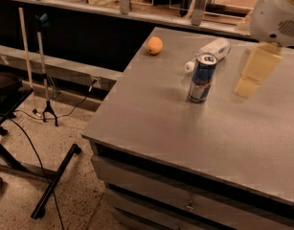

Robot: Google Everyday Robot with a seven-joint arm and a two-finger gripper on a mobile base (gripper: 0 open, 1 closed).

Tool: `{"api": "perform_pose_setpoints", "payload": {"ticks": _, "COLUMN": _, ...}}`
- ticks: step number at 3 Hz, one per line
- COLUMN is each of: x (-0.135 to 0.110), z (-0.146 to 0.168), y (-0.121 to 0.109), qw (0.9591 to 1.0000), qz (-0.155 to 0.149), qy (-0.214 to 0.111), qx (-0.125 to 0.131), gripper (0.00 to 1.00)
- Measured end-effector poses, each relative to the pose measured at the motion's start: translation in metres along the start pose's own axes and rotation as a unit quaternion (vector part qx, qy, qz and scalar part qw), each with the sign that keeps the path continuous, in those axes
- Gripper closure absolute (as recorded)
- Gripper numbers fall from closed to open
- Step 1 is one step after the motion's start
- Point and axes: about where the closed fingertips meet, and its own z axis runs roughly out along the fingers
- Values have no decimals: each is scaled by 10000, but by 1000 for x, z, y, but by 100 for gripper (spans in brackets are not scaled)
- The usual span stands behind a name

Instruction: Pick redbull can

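Note:
The redbull can (202, 77), blue and silver with a silver top, stands upright on the grey table (185, 133), near its middle. My gripper (253, 74), pale yellow, hangs below the white arm housing (279, 12) at the upper right. It sits to the right of the can, about a can's height away, and does not touch it. It holds nothing that I can see.
An orange (154, 45) lies near the table's far left corner. A clear plastic bottle (212, 50) with a white cap lies on its side just behind the can. A shelf with containers runs along the back. Stands and cables are on the floor at left.

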Motion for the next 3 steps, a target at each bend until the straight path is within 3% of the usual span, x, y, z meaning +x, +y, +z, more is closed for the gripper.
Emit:
{"api": "perform_pose_setpoints", "payload": {"ticks": 2, "x": -48, "z": 26, "y": -39, "qw": 9988, "qz": 219, "qy": -410, "qx": -151, "gripper": 0}}
{"api": "perform_pose_setpoints", "payload": {"ticks": 3, "x": -55, "z": 44, "y": -45, "qw": 9980, "qz": 369, "qy": -430, "qx": -274, "gripper": 0}}
